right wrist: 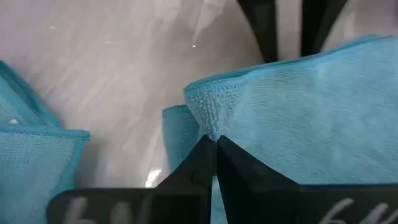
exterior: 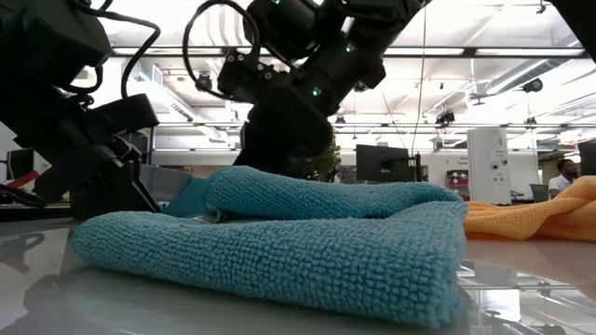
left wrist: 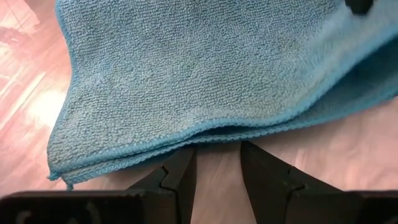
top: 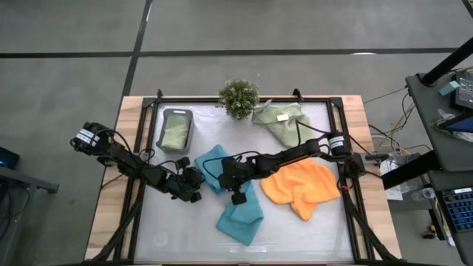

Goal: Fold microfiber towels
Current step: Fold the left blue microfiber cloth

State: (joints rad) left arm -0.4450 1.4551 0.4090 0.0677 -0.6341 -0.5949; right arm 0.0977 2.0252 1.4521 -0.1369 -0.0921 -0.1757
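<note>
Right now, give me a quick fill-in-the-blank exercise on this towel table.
1. The right gripper has its jaws shut on the ____ towel.
2. The towel to its right is ____.
3. The dark tray holds a pale ____ towel.
Missing words: teal-blue; orange; green

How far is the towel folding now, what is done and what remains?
Done: one sage towel lies in the tray. In hand: right gripper shut on a teal towel edge; left gripper beside it. Left: orange towel and second sage towel are crumpled.
</note>
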